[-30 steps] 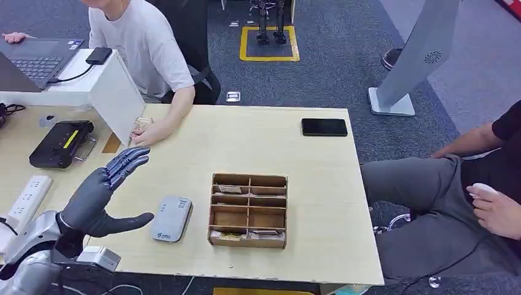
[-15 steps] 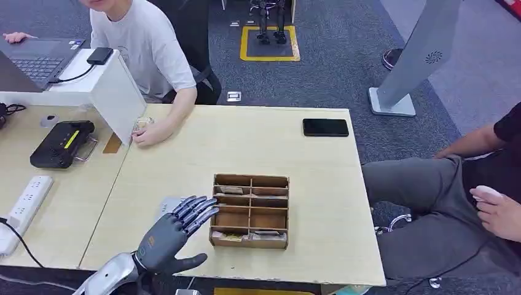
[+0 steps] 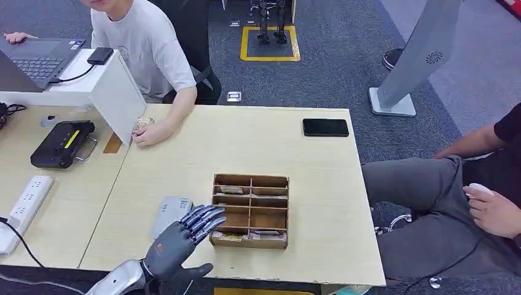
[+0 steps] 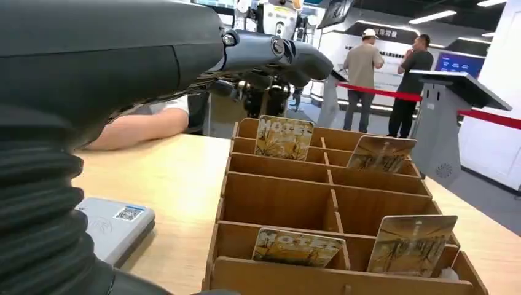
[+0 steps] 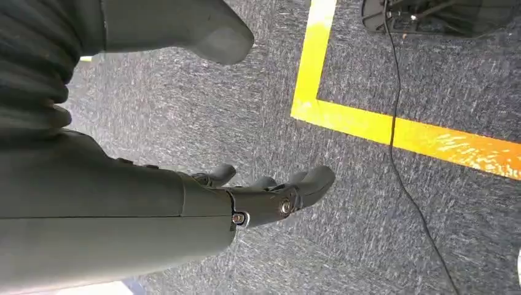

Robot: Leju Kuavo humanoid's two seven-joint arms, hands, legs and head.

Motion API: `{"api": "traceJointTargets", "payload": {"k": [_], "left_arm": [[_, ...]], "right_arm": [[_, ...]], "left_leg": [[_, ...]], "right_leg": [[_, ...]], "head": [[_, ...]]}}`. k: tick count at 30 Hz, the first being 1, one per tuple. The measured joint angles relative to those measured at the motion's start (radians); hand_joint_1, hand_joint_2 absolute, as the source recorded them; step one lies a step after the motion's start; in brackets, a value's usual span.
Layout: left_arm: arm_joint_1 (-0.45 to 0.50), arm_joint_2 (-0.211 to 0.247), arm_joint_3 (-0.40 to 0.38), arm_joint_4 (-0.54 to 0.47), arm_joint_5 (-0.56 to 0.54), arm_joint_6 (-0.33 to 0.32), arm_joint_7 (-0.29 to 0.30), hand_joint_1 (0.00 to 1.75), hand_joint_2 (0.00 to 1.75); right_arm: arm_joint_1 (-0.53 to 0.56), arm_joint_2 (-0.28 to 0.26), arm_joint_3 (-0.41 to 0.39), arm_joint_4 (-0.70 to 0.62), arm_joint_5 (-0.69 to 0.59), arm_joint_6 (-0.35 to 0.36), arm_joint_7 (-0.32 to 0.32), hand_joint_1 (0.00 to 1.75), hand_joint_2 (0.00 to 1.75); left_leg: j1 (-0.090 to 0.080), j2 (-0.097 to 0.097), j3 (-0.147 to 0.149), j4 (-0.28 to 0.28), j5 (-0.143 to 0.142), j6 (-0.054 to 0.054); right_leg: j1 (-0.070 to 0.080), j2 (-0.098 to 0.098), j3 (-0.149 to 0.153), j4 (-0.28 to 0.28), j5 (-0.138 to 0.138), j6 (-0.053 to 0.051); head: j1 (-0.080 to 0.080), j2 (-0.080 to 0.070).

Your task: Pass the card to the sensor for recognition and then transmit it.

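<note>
A wooden divided card box (image 3: 250, 210) stands near the table's front edge, with picture cards (image 4: 284, 136) standing in several slots. The grey card sensor (image 3: 169, 212) lies flat just left of the box, also close by as the sensor (image 4: 117, 222) in the left wrist view. My left hand (image 3: 182, 236) hovers at the front edge between sensor and box, fingers spread toward the box, holding nothing. My right hand (image 5: 264, 196) hangs over the carpet, fingers apart and empty.
A person in a white shirt sits at the far left, a hand (image 3: 147, 131) resting on the table. A black phone (image 3: 325, 127) lies at the far right. A second person (image 3: 485, 184) sits to the right. A black device (image 3: 60, 143) and power strip (image 3: 21, 209) lie left.
My left hand has swung from the left desk area rightward and down to the front edge, now just left of the card box. Nothing on the table moved.
</note>
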Motion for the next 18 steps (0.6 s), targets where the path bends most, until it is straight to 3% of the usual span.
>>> {"api": "traceJointTargets", "payload": {"k": [18], "left_arm": [[-0.012, -0.055, -0.019, 0.076, -0.011, -0.010, 0.007, 0.00, 1.75]], "right_arm": [[0.000, 0.001, 0.002, 0.000, -0.002, 0.000, -0.005, 0.00, 1.75]], "left_leg": [[0.000, 0.000, 0.000, 0.000, 0.000, 0.000]], "right_leg": [[0.000, 0.000, 0.000, 0.000, 0.000, 0.000]], "head": [[0.000, 0.000]]}}
